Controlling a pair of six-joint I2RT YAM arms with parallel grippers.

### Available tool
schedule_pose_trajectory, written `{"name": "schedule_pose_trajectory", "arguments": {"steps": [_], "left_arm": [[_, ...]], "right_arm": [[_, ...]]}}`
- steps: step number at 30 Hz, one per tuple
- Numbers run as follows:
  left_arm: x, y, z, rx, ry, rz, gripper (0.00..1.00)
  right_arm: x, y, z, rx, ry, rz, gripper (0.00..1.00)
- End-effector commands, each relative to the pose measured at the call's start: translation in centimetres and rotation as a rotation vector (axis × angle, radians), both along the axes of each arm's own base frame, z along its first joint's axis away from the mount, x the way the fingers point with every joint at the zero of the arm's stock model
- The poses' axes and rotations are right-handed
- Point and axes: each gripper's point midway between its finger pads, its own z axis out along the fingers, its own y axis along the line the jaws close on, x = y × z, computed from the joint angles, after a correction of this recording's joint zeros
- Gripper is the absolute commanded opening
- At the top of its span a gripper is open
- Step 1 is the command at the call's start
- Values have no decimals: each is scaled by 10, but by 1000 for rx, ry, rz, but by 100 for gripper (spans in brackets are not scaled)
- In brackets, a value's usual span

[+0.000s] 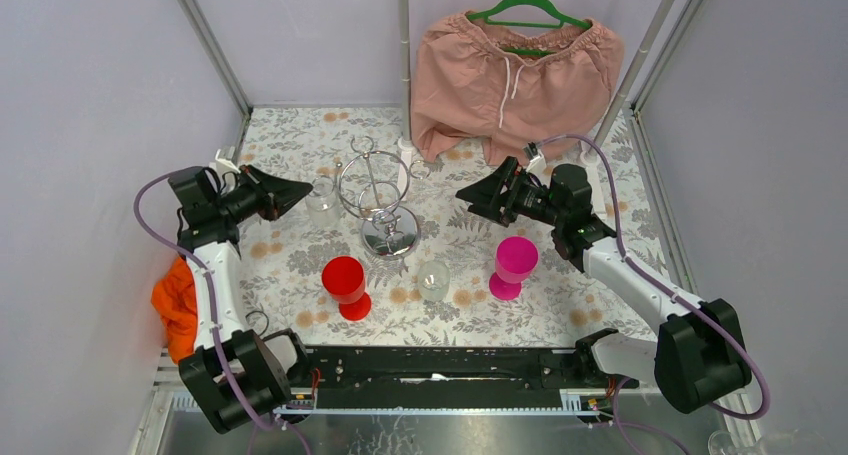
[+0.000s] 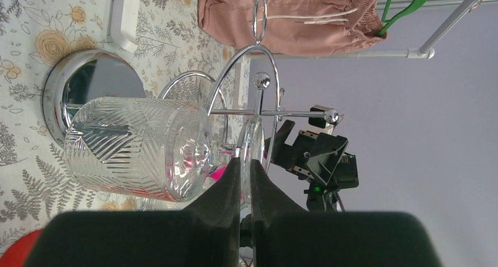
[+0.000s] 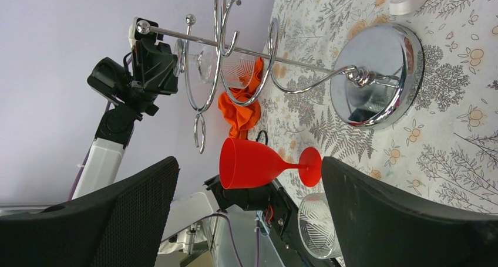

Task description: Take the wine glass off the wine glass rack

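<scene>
The left pincer (image 2: 245, 164) was almost fully closed, its two black fingers (image 2: 226, 185) pinching the thin round foot of the wine glass (image 2: 135, 146) edge-on between their tips. The glass hung upside down, its ribbed clear bowl just beyond and to one side of the fingertips, mouth toward the flowered bench (image 1: 560, 305). The foot sat right against the curled wire hooks of the wine glass rack (image 3: 376, 73); whether it rested on a hook or had cleared it could not be told. The rack's chrome post and mirror base stood directly ahead of this pincer, past the glass.

The right pincer (image 1: 465, 193) was spread wide and held nothing. It faced the rack from the opposite side, well apart from it, so the rack stood between the two pincers. A red goblet (image 3: 252, 163) stood upright on the bench ahead of the right pincer, farther than the rack, with a second clear glass (image 1: 433, 278) just beside it. A magenta goblet (image 1: 514, 260) stood close beneath the right arm, behind its tips. An orange cloth (image 3: 238, 111) lay far beyond the rack from the right pincer, and pink shorts (image 1: 515, 75) hung on a green hanger (image 1: 530, 10) off to its side
</scene>
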Motion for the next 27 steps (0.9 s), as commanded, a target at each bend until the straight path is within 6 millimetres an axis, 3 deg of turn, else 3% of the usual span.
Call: {"name": "schedule_pose_trajectory", "arguments": {"steps": [1,9,27], "left_arm": [[-6,1,6,-28,-23,-3,0],[-8,5,26,4,-59,25,0],[-11,11,48,32,-93,70,0]], "right_arm": [[0,0,8,24,-37,17,100],[1,1,4,23,-31,17,100],[2,0,3,26,-28,19,100]]}}
